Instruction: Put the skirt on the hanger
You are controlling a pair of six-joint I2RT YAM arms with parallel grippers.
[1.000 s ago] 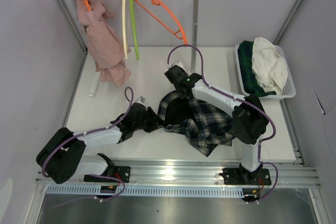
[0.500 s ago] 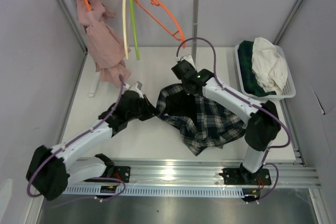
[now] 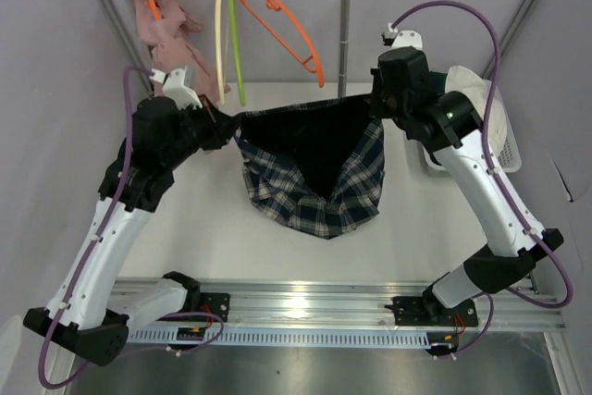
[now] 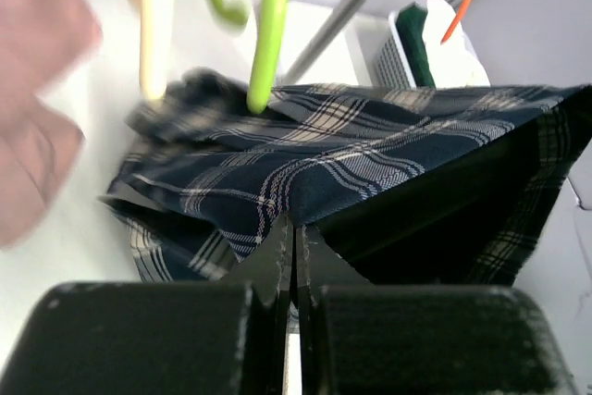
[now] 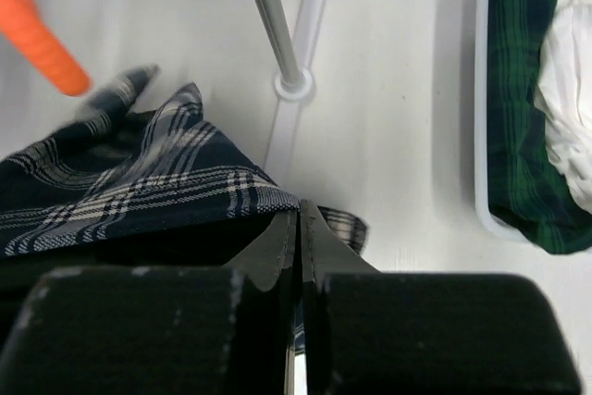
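The dark blue plaid skirt (image 3: 314, 168) hangs in the air, stretched by its waistband between both grippers, its waist open away from the rack. My left gripper (image 3: 231, 124) is shut on the skirt's left corner (image 4: 277, 182), just below the green hanger (image 3: 236, 53). My right gripper (image 3: 377, 106) is shut on the right corner (image 5: 231, 187), beside the rack's right post (image 3: 344, 34). The orange hanger (image 3: 287, 25) hangs tilted on the rail, its lower tip just above the stretched waistband. The green hanger's end (image 4: 268, 34) hangs right in front of the skirt in the left wrist view.
A cream hanger (image 3: 219, 39) and a pink garment (image 3: 166, 25) on an orange hanger hang at the rail's left. A white basket (image 3: 504, 159) with green and white clothes stands at the right. The rack's foot (image 5: 294, 90) lies on the white table below the right gripper.
Both arms have lifted the skirt off the table and pulled apart, stretching its waistband up near the hangers. The skirt now hangs spread instead of crumpled.
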